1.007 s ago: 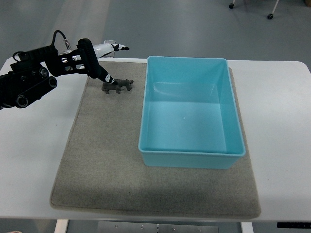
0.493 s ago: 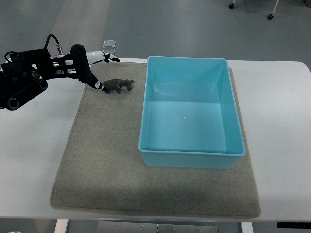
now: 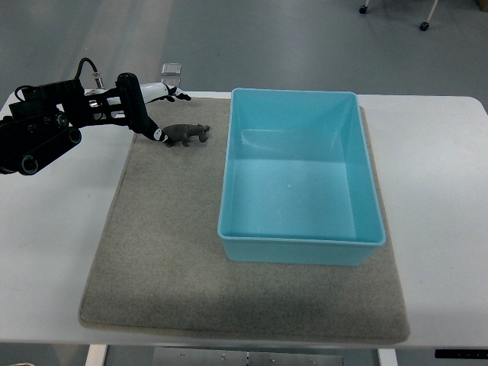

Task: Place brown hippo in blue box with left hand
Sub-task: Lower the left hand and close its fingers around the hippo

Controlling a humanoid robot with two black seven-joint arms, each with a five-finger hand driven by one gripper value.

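The left hand (image 3: 149, 114) reaches in from the worktop's (image 3: 53, 229) far left corner, its black arm lying over the white surface there. Its fingers are spread apart and hold nothing: one dark finger (image 3: 145, 122) slants down to a white tip just at the rear of the brown hippo (image 3: 186, 135), while white-shelled fingers point along the far edge of the worktop. Whether that tip actually touches the toy cannot be told.

The brown hippo stands on the grey mat (image 3: 160, 252) near the mat's far left corner, its head turned toward the blue box (image 3: 300, 177). A narrow strip of bare mat separates the hippo's snout from the box's left wall.

The blue box sits on the right half of the mat, its far wall close to the worktop's far edge and its right wall almost on the mat's right edge. It is open on top, with nothing inside.

The near left part of the mat is bare from the hippo to the near edge, and white worktop shows on both sides of the mat
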